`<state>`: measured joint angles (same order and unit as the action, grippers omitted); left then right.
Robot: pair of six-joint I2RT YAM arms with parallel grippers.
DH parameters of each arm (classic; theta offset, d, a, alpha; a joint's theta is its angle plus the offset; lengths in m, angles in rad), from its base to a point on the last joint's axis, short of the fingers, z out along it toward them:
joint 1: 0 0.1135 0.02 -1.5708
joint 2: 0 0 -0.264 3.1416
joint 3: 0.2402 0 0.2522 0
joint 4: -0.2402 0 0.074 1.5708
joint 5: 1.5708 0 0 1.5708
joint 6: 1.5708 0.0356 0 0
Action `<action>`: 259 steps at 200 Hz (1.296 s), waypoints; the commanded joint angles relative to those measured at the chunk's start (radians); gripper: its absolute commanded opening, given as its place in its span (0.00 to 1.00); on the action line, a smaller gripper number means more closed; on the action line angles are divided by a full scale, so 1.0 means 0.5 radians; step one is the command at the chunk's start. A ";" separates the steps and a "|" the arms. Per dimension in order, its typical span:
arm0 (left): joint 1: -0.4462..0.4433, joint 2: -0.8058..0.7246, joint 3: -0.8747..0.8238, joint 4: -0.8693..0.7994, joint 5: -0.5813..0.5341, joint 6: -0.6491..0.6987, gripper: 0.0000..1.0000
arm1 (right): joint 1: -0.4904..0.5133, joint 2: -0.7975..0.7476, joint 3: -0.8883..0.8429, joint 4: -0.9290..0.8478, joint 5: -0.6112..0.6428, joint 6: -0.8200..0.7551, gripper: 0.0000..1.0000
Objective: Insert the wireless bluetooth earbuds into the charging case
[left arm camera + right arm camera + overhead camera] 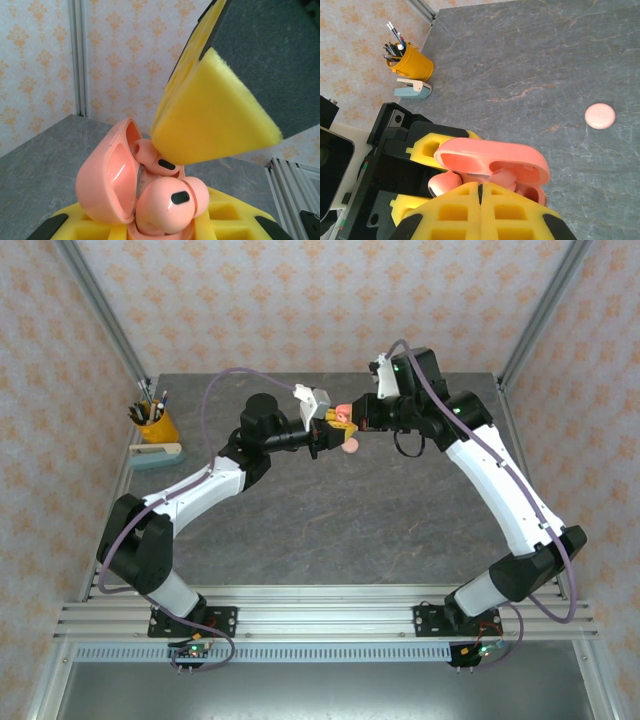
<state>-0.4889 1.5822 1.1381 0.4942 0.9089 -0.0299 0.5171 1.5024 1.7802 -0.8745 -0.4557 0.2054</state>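
At the far left of the top view, a yellow cup point(157, 426) of pens stands beside a pale stapler point(156, 455) on the grey table point(300, 530). Toward the upper middle, the left claw point(326, 431) is clamped on an open pink case point(342, 415), which it holds clear of the table.

In the left wrist view the lid point(107, 185) swings open at the left of the frame. Two earbuds sit in the case body. The front earbud point(167, 205) is low in the centre, just above this claw's yellow pads point(225, 222). The rear earbud point(148, 152) is behind it and higher.

Just right of the case in the top view, the right claw point(360, 423) comes in from the right. Its jaws are pressed together with no gap. Its foam tip point(210, 115) touches the top of the rear earbud.

A small round pink disc lies on the table directly below both claws. It shows at the right edge of the right wrist view.
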 commanded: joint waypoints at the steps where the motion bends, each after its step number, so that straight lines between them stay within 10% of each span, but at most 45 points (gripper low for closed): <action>1: -0.001 0.013 0.083 0.029 -0.005 -0.007 0.00 | -0.034 -0.089 0.014 -0.063 0.084 -0.037 0.00; 109: 0.000 0.013 0.080 0.016 -0.010 0.003 0.00 | 0.015 -0.123 0.038 0.147 -0.375 0.049 0.00; 259: 0.001 -0.002 0.093 -0.012 -0.011 0.011 0.00 | 0.037 0.022 -0.053 -0.009 -0.204 -0.092 0.00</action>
<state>-0.4889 1.5867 1.1477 0.4824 0.9085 -0.0292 0.5617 1.5024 1.7748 -0.8528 -0.5915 0.1856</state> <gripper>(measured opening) 0.234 0.049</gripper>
